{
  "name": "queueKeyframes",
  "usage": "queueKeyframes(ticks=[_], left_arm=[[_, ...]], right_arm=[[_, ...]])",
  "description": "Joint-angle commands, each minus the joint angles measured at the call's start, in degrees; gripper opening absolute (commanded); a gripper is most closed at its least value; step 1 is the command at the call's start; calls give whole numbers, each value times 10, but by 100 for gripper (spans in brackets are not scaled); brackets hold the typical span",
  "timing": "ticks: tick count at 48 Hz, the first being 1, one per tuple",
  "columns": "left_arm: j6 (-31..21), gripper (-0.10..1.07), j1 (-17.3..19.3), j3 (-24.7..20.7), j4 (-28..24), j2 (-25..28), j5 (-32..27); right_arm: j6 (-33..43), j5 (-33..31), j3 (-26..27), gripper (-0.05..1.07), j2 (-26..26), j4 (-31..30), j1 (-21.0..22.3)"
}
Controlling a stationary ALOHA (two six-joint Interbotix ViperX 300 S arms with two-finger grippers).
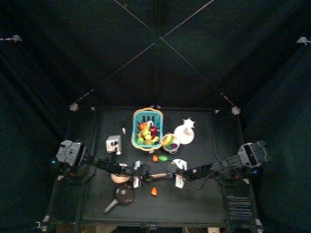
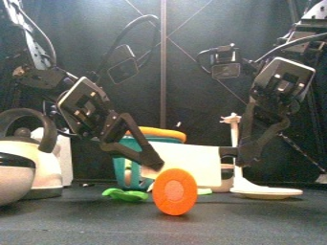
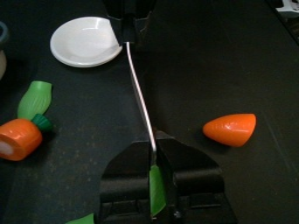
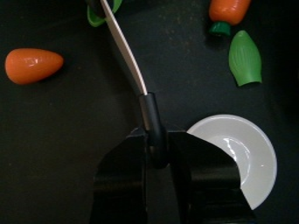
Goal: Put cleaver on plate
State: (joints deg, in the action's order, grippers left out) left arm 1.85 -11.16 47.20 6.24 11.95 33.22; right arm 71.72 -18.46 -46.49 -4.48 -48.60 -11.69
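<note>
The cleaver (image 3: 140,87) hangs between both arms and is seen edge-on as a thin silver blade. My right gripper (image 4: 149,140) is shut on its black handle (image 4: 146,109). My left gripper (image 3: 156,162) is shut on the blade's far end, where a green strip shows between the jaws. The round white plate (image 4: 251,162) lies on the table just beside and below my right gripper. It also shows in the left wrist view, where the plate (image 3: 87,41) sits past the handle end, and low at the right in the front view as the plate (image 2: 269,191).
An orange carrot piece (image 3: 230,129) lies to one side of the blade and a carrot with a green top (image 3: 24,131) to the other. A green leaf (image 4: 246,57) lies near the plate. A basket (image 2: 141,158) and a white kettle (image 2: 19,163) stand behind.
</note>
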Motion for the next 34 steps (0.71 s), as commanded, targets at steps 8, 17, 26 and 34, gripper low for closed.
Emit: queueKeyframes(ticks=[8, 17, 26, 34], left_arm=[[2, 41, -7, -10, -19, -37, 4], [1, 43, -6, -11, -15, -47, 4], [1, 55, -4, -12, -15, -58, 4], [2, 70, 0, -11, -15, -69, 4]], right_arm=[[3, -7, 20, 43, -35, -6, 18], [3, -10, 18, 43, -41, -6, 18], [3, -22, 14, 43, -48, -6, 18], [4, -30, 11, 43, -61, -6, 17]])
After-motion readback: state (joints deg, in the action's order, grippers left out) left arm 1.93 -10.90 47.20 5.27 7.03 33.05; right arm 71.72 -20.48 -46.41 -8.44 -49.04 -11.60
